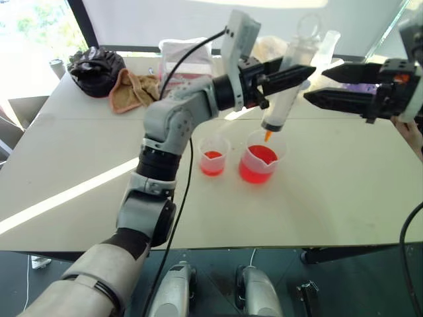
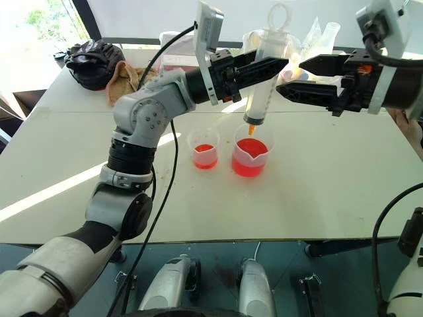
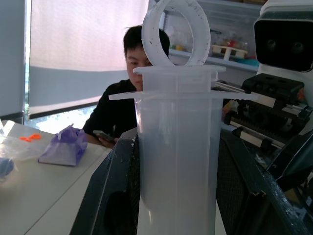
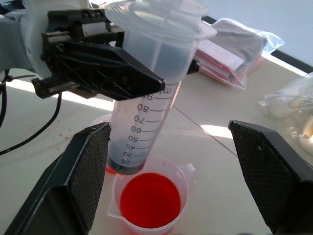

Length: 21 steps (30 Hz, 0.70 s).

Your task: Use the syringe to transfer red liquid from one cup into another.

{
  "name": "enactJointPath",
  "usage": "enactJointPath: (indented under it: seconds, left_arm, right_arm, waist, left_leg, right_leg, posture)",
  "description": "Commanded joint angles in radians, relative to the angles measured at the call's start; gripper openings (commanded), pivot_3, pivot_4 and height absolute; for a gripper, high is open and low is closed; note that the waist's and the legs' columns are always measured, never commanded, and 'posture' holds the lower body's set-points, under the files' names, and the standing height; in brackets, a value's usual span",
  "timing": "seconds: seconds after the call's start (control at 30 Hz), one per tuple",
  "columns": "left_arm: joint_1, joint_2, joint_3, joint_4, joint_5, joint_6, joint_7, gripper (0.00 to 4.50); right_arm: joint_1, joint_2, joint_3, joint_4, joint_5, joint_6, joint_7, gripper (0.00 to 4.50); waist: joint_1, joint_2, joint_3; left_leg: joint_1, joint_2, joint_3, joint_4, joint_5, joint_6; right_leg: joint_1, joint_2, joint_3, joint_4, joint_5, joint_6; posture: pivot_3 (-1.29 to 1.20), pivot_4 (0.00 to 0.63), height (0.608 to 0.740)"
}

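My left gripper [image 1: 299,74] is shut on the barrel of the syringe [image 1: 285,86], its black fingers [image 3: 111,196] pressed on both sides. The syringe hangs nearly upright, with the plunger ring on top and pushed in. Its orange tip [image 1: 268,136] sits just above the larger spouted cup [image 1: 260,164], which holds red liquid [image 4: 150,199]. The smaller cup [image 1: 213,156] stands right beside it on the left, with a little red liquid in the bottom. My right gripper [image 1: 314,86] is open, level with the syringe and just to its right, touching nothing.
At the far side of the white table [image 1: 330,191] lie a black bag [image 1: 96,69], a tan cloth [image 1: 132,89] and clear plastic bags [image 1: 185,56]. A person [image 3: 124,98] sits beyond it, with a hand [image 1: 411,135] at the right edge.
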Motion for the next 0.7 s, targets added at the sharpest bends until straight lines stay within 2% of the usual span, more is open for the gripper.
enactJointPath:
  seconds: [0.03,0.23,0.37,0.7]
  left_arm:
    - [0.022,-0.013,-0.057,0.012,0.065,-0.151,-0.055,1.45]
    - [0.082,-0.040,-0.079,0.111,0.131,-0.318,-0.078,1.45]
    - [0.104,-0.065,-0.087,0.154,0.167,-0.402,-0.067,1.45]
    - [0.155,-0.091,-0.101,0.221,0.233,-0.508,-0.057,1.45]
  right_arm:
    - [-0.038,-0.001,-0.091,-0.047,0.085,0.073,-0.055,4.04]
    - [-0.055,0.086,-0.154,-0.060,0.148,0.151,-0.200,4.04]
    - [-0.037,0.137,-0.149,-0.092,0.167,0.162,-0.269,4.04]
    - [-0.039,0.247,-0.136,-0.104,0.186,0.176,-0.413,4.04]
  waist:
    - [0.000,0.000,0.000]
    - [-0.001,0.000,0.000]
    - [0.000,0.001,0.000]
    - [0.000,0.001,0.000]
  left_leg:
    - [0.000,0.000,0.000,0.000,0.000,0.000]
    - [0.000,0.000,0.000,0.000,0.000,0.000]
    - [-0.001,0.000,0.000,0.000,0.000,0.000]
    - [-0.001,0.000,0.000,0.000,0.000,0.001]
  right_leg:
    - [0.000,0.000,0.000,-0.001,-0.001,-0.001]
    - [0.000,0.000,0.000,0.000,-0.002,-0.004]
    - [-0.001,-0.001,0.000,0.000,-0.001,-0.004]
    - [-0.001,-0.001,0.000,0.000,0.000,0.000]
  posture:
    - [0.00,0.150,0.740]
    - [0.00,0.150,0.740]
    - [0.00,0.150,0.740]
    - [0.00,0.150,0.740]
